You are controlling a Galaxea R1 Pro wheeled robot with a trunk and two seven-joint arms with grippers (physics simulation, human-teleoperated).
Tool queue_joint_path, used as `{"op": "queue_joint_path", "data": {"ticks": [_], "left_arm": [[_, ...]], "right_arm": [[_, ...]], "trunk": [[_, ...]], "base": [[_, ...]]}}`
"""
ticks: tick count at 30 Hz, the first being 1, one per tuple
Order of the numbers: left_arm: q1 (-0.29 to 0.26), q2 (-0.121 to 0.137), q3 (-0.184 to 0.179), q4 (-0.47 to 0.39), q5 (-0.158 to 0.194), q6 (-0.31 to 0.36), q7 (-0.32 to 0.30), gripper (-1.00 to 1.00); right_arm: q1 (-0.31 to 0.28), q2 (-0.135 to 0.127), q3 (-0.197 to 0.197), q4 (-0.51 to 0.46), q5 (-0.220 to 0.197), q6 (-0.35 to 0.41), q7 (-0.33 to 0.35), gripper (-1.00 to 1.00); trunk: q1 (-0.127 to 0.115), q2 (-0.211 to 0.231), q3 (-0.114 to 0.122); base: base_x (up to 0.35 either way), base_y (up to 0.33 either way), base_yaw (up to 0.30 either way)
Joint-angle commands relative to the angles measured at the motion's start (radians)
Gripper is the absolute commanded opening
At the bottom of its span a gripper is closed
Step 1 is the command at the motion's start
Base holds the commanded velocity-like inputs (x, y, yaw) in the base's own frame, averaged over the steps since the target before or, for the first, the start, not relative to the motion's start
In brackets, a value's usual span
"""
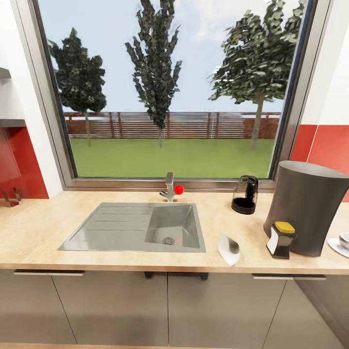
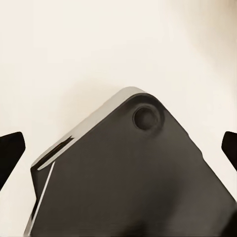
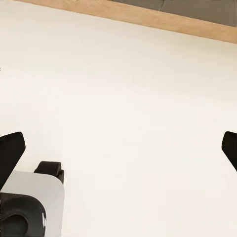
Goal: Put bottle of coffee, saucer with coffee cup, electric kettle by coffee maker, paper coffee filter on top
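The coffee maker (image 1: 310,213) stands at the right end of the kitchen countertop (image 1: 39,232). Right in front of it is the bottle of coffee (image 1: 281,240) with its yellow cap. A white paper coffee filter (image 1: 229,249) lies on the counter near the front edge, left of the bottle. The electric kettle (image 1: 245,195) stands by the window, left of the coffee maker. At the right picture edge sits the saucer (image 1: 335,246) with the coffee cup (image 1: 344,240) on it, both cut off. My left gripper (image 2: 118,148) and right gripper (image 3: 121,148) are open, holding nothing, over pale floor.
A steel sink (image 1: 106,228) with a faucet (image 1: 169,188) and red knob is set into the counter's middle. A wide window runs behind it. Dark grey cabinet fronts (image 1: 111,305) lie below. A dark part of the robot's body (image 2: 138,187) sits under the left gripper.
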Motion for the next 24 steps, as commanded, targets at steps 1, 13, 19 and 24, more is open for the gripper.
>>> {"op": "queue_joint_path", "data": {"ticks": [1, 13, 19, 24], "left_arm": [[0.0, -0.001, 0.008, -0.001, 0.005, 0.003, -0.01, 1.0], [0.0, -0.002, 0.008, -0.001, 0.004, 0.003, -0.01, 1.0], [0.0, -0.002, 0.008, -0.001, 0.003, 0.003, -0.011, 1.0], [0.0, 0.007, 0.007, -0.003, -0.109, 0.007, -0.007, 1.0]], "right_arm": [[-0.001, 0.0, -0.008, 0.003, 0.004, -0.006, 0.004, 1.0], [-0.001, 0.006, -0.01, 0.003, 0.005, -0.029, 0.004, 1.0], [-0.001, 0.02, -0.011, 0.003, 0.003, -0.03, 0.0, 1.0], [-0.001, 0.016, -0.016, 0.002, -0.004, -0.031, -0.01, 1.0]], "trunk": [[0.0, -0.001, -0.001], [0.0, -0.001, -0.001], [0.0, -0.001, -0.001], [0.0, -0.001, -0.001]], "base": [[0.0, 0.0, 0.0], [0.0, 0.0, 0.0], [0.0, 0.0, 0.0], [0.0, 0.175, 0.0]]}}
